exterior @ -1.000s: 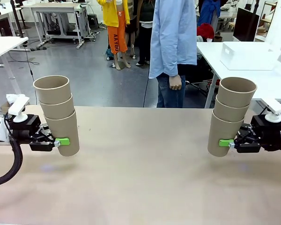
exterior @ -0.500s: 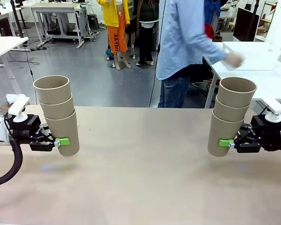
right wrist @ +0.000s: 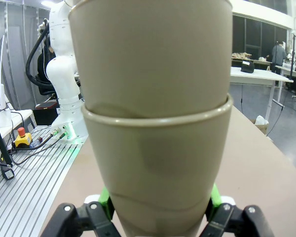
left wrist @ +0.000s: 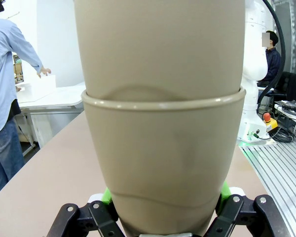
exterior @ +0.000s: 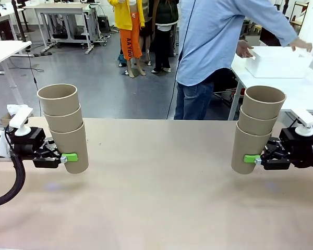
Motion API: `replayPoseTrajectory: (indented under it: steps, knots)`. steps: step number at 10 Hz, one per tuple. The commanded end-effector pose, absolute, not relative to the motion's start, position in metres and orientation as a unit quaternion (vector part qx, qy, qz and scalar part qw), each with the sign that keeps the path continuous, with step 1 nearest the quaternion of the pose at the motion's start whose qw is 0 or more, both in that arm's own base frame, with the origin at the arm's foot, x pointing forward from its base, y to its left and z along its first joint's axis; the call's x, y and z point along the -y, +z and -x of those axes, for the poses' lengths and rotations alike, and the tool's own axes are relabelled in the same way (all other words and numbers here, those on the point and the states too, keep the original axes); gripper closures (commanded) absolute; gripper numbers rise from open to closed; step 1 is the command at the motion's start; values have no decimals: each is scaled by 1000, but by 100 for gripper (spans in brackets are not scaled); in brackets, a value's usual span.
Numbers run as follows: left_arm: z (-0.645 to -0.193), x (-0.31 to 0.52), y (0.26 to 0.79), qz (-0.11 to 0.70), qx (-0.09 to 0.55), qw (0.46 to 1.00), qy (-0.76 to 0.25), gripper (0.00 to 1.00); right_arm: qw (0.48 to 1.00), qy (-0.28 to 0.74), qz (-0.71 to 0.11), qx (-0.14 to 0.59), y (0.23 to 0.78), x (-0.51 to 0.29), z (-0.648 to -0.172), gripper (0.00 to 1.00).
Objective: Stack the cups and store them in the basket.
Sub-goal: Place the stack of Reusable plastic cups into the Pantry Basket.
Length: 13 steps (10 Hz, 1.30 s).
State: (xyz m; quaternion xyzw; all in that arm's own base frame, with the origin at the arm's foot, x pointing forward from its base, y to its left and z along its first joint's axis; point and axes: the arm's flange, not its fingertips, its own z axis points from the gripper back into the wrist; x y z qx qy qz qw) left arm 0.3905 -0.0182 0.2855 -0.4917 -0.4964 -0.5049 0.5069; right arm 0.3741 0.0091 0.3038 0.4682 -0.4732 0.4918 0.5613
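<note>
Six cups in two stacks of three. The left stack (exterior: 62,127) is clamped at its bottom cup by the left gripper (exterior: 71,157), and the right stack (exterior: 258,130) likewise by the right gripper (exterior: 250,158). Both are upright, mouths up, probably parked until the basket (exterior: 277,62) arrives. It sits on a side table (exterior: 302,89) far beyond the right gripper, with a person (exterior: 214,41) reaching for it. The bare table (exterior: 156,198) between the grippers leaves wide room to merge the stacks.

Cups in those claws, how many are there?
6 cups: three stacked in the left gripper, three stacked in the right gripper. More could hide nested inside.
</note>
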Motion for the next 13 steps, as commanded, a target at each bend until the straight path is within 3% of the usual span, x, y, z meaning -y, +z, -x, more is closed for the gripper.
replayPoseTrajectory:
  steps: [1, 13]
  knots:
    - [-389, 19, 289, 492, 501, 501, -506, 16, 558, 495, -465, 477, 308, -10, -375, 15]
    - [-389, 19, 289, 492, 501, 501, -506, 16, 558, 495, -465, 477, 308, -10, -375, 15]
